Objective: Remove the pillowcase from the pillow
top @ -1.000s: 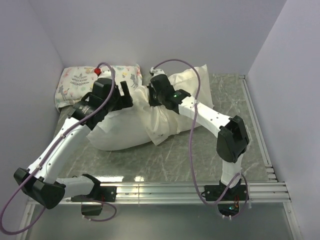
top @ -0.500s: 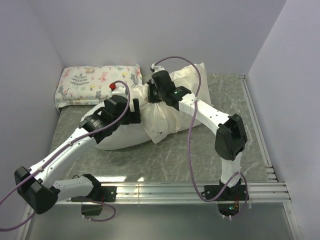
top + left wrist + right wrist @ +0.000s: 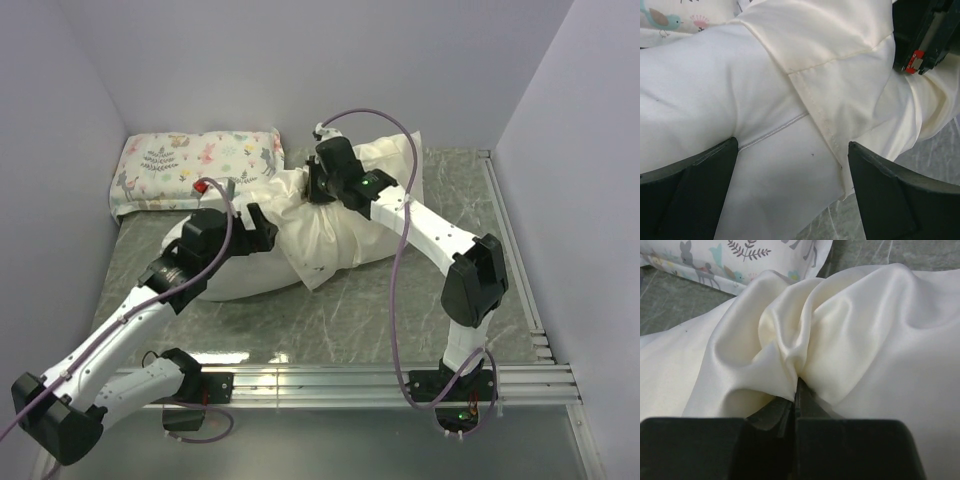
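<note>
Right gripper (image 3: pixel 796 390): jaws pinched fully together on a bunched fold of the cream, slightly shiny thin-fabric pillowcase (image 3: pixel 865 340); creases fan out from the pinch. Left gripper (image 3: pixel 792 170): jaws wide apart, holding nothing, straddling the large plump plain white pillow (image 3: pixel 700 90) right where the case's stitched hem crosses it. I can't tell if its fingers press into the stuffing.

Key relation, from the top view: the pillow's long axis runs near-left to far-right across the grey marble-pattern table (image 3: pixel 400 310). The bare white end lies near-left, under my left arm. The sleeved end lies far-right, beyond my right gripper, with the case's open mouth facing the left arm. So the left gripper is nearer the exposed pillow and the right sits on the case just past the hem.

My judgement: about half the pillow is out. The next move needs the left gripper to clamp the pillow while the right draws the case far-right along that axis. The risk is the pillow dragging along.

The small floral animal-print pillow (image 3: pixel 190 165) lies at far left, clear of both grippers.
</note>
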`<action>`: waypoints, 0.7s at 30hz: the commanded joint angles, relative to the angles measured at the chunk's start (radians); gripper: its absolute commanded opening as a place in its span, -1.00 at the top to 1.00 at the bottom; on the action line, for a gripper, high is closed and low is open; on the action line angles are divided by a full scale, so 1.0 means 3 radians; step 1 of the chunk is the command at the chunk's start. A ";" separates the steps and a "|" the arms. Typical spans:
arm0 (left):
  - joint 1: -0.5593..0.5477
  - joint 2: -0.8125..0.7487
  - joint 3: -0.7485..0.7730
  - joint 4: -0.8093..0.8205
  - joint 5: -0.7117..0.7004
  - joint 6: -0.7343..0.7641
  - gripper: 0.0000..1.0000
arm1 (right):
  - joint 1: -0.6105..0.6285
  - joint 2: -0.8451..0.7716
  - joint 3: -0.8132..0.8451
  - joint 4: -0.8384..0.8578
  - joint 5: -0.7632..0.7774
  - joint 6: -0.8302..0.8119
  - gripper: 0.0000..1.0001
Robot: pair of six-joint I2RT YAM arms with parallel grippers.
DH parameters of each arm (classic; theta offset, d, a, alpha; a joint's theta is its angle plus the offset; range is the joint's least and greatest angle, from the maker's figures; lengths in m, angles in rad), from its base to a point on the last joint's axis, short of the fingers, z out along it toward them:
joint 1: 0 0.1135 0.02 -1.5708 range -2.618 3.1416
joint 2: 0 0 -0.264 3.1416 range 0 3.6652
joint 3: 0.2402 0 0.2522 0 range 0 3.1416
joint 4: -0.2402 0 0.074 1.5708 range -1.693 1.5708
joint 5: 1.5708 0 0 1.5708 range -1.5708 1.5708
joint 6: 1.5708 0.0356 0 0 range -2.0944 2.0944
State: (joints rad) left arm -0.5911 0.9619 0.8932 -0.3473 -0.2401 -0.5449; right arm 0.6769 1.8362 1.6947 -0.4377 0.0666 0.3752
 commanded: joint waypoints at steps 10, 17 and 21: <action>0.0365 -0.0041 -0.0298 -0.0371 0.0345 -0.0086 -0.97 | -0.0487 -0.0205 -0.0193 -0.0320 0.0218 0.0002 1.00; 0.0416 0.0005 -0.0278 -0.0499 0.0248 -0.0081 -0.77 | -0.0753 -0.0266 -0.0264 -0.0341 0.0110 0.0063 1.00; 0.0416 0.0163 -0.0293 -0.0499 0.0289 -0.0060 -0.64 | -0.0820 -0.0327 -0.0255 -0.0331 0.0044 0.0064 1.00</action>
State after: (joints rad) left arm -0.4911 0.9562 0.8421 -0.2695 -0.1013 -0.5701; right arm 0.5072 1.7733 1.6440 -0.4461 -0.0334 0.4385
